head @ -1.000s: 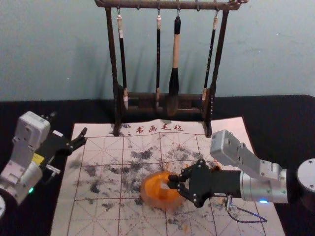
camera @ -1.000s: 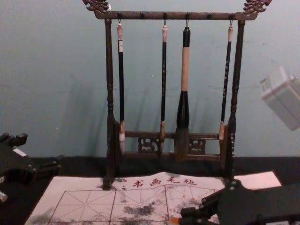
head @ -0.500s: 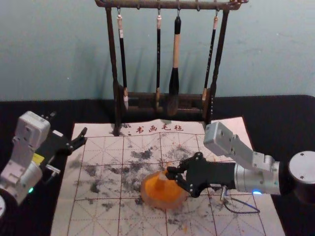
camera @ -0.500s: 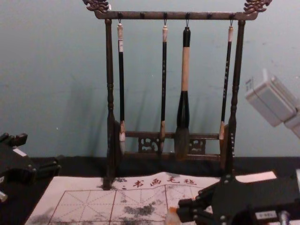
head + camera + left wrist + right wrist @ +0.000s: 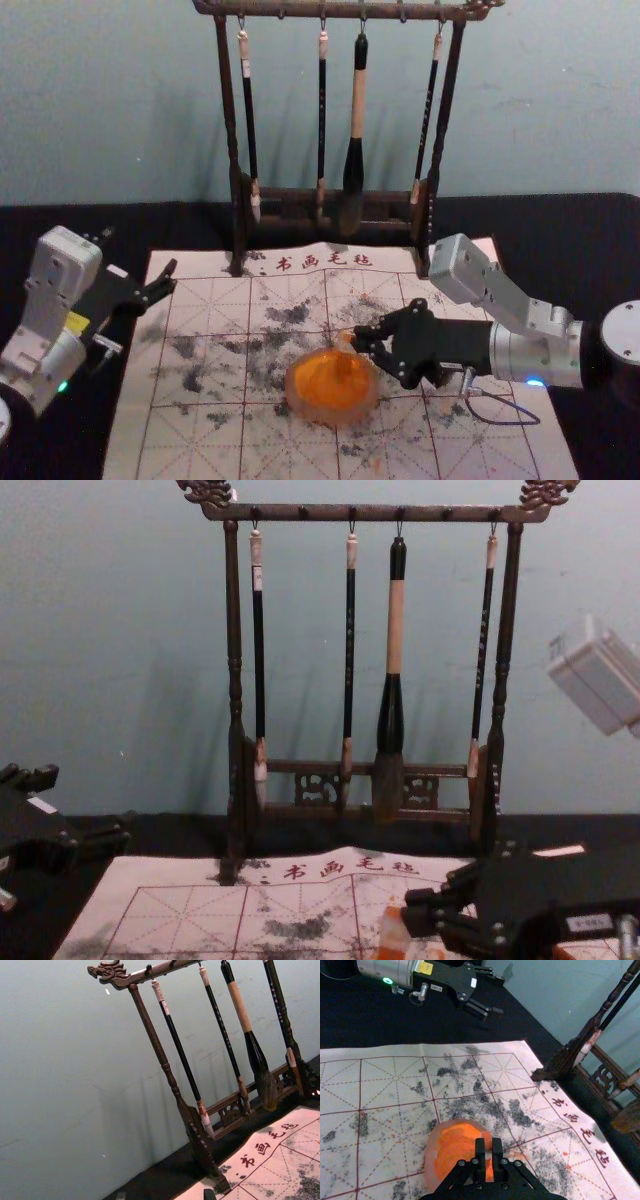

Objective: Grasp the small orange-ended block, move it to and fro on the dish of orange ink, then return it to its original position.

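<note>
Right pincer (image 5: 359, 339) grips block (image 5: 394, 932) at dish (image 5: 328, 418) | rack (image 5: 234, 620) behind | left pincer (image 5: 139, 252) leftward

Red writing (image 5: 325, 262) by the mat's (image 5: 205, 310) far edge said 书画毛毡. The sticker (image 5: 588, 923) on the right gripper (image 5: 364, 341) was too tiny to read.

A calligraphy desk in what appears to be a robotics lab, seen from the head camera: a dark brush rack (image 5: 300, 11) stands at twelve o'clock, a gridded, ink-blotted practice mat (image 5: 200, 450) and a dish of orange ink (image 5: 305, 408) lie toward six. Robot arms reach in from eight o'clock (image 5: 60, 350) and four o'clock (image 5: 540, 352).
</note>
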You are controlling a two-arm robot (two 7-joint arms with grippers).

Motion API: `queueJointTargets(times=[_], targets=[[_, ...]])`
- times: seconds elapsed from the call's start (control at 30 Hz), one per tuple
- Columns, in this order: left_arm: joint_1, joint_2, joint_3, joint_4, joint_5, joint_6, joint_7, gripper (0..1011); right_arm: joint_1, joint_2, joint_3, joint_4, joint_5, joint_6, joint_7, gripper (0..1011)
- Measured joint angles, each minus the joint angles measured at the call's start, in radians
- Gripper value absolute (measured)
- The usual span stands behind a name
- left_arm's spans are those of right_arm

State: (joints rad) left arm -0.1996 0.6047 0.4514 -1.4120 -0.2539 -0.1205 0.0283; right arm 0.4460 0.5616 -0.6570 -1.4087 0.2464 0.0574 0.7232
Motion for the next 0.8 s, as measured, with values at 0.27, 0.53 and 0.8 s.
queueJointTargets(times=[0.27,0.53,0.8], targets=[[0.0,0.0,0.0,0.0,0.0,0.0,0.0,1001,-0.034,0.033,0.013,-0.043,0.019,0.005,0.003,49],[0.0,0.0,0.0,0.0,0.0,0.0,0.0,1001,-0.068,0.067,0.021,-0.099,0.045,0.003,0.02,49],[0.0,0.0,0.0,0.0,0.0,0.0,0.0,1001,-0.074,0.07,0.008,-0.113,0.05,0.002,0.028,49]])
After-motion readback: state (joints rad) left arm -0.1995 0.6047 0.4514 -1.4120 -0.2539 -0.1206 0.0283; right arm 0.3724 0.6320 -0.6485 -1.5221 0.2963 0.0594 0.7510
